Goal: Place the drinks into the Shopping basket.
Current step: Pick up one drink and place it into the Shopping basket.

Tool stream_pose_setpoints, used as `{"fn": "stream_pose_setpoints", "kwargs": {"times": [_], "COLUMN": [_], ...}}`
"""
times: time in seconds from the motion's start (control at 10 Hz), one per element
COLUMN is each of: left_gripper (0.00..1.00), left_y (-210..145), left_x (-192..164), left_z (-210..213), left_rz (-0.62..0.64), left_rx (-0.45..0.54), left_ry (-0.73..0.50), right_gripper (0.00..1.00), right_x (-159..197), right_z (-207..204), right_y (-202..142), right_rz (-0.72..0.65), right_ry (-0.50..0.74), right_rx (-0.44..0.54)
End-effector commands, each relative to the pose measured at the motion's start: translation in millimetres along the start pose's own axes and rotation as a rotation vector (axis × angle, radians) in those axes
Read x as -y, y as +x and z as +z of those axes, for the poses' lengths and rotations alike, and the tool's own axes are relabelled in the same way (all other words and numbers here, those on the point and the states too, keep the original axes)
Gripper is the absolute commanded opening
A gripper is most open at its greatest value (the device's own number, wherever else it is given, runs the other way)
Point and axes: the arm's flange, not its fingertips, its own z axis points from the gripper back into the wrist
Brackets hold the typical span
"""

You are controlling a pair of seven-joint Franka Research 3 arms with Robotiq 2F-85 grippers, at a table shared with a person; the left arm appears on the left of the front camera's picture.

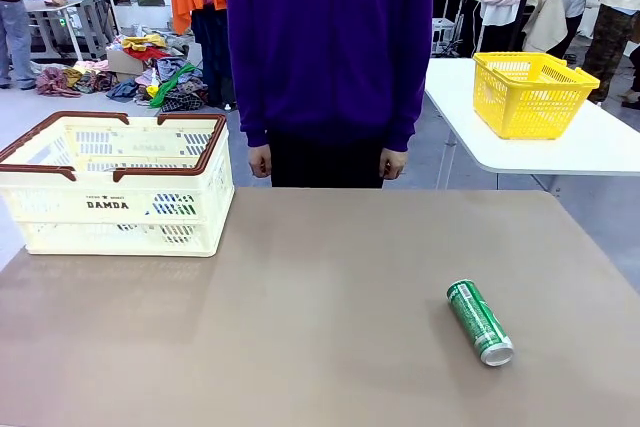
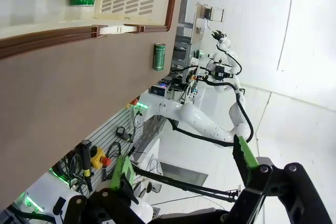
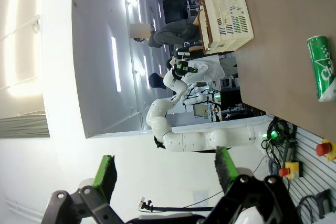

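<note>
Can (image 1: 480, 322): 1, green, on its side, lower right. Basket (image 1: 60, 205): middle left. Left gripper (image 2: 182, 157), right gripper (image 3: 165, 160): both spread, empty. Advice: right gripper should pinch across can's middle, squarely, lest it roll.

Even, bright overhead light fills the front view; the green can (image 1: 480, 322) throws a faint soft shadow on the tabletop (image 1: 300, 327). Wrist views bend at the edges, their bright backgrounds washed out.
</note>
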Motion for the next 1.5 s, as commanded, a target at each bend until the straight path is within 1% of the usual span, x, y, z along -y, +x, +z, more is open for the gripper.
{"fn": "stream_pose_setpoints", "kwargs": {"times": [0.0, 0.1, 0.2, 0.3, 0.5, 0.6, 0.7, 0.8, 0.9, 1.0, 1.1, 1.2, 1.3, 1.4], "left_gripper": [1.0, 1.0, 1.0, 1.0, 1.0, 1.0, 1.0, 1.0, 1.0, 1.0, 1.0, 1.0, 1.0, 1.0], "left_y": [-4, -4, -4, -4, -4, -4, -4, -4, -4, -4, -4, -4, -4, -4], "left_x": [2, 2, 2, 2, 2, 2, 2, 2, 2, 2, 2, 2, 2, 2], "left_z": [0, 0, 0, 0, 0, 0, 0, 0, 0, 0, 0, 0, 0, 0], "left_rz": [0.012, 0.012, 0.012, 0.012, 0.012, 0.012, 0.012, 0.012, 0.012, 0.012, 0.012, 0.012, 0.012, 0.012], "left_rx": [-0.009, -0.009, -0.009, -0.009, -0.009, -0.009, -0.009, -0.009, -0.009, -0.009, -0.009, -0.009, -0.009, -0.009], "left_ry": [-0.001, -0.001, -0.001, -0.001, -0.001, -0.001, -0.001, -0.001, -0.001, -0.001, -0.001, -0.001, -0.001, -0.001], "right_gripper": [1.0, 1.0, 1.0, 1.0, 1.0, 1.0, 1.0, 1.0, 1.0, 1.0, 1.0, 1.0, 1.0, 1.0], "right_x": [-10, -29, -47, -57, -55, -51, -44, -36, -27, -18, -5, 8, 25, 34], "right_z": [-18, -53, -102, -139, -209, -244, -281, -308, -328, -341, -348, -348, -346, -341], "right_y": [3, 19, 40, 55, 84, 93, 98, 99, 96, 93, 90, 91, 88, 84], "right_rz": [-0.045, -0.067, -0.126, -0.128, -0.187, -0.187, -0.173, -0.132, -0.064, 0.061, 0.205, 0.282, 0.361, 0.424], "right_ry": [-0.066, -0.184, -0.39, -0.516, -0.738, -0.878, -1.059, -1.271, -1.438, -1.511, -1.429, -1.379, -1.33, -1.298], "right_rx": [-0.012, -0.069, -0.12, -0.201, -0.294, -0.312, -0.297, -0.269, -0.148, -0.086, -0.079, -0.019, 0.01, 0.044]}}
